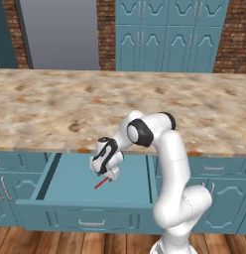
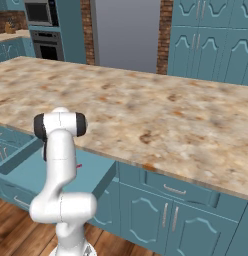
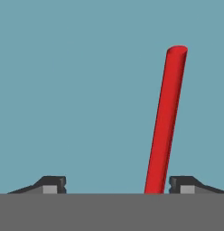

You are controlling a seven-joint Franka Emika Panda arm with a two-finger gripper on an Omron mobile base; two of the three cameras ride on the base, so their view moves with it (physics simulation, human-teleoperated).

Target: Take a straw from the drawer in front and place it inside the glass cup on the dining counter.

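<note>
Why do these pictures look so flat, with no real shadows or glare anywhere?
Left base view: even light, the straw casts no clear shadow on the drawer floor. Right base view: the counter has no glare. Hand view: the straw is sharp with soft shading, between the open gripper tips.

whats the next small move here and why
Probably close the gripper on the straw. The straw lies on the floor of the open drawer, already between the spread fingertips, close to one of them, with nothing gripped yet.
</note>
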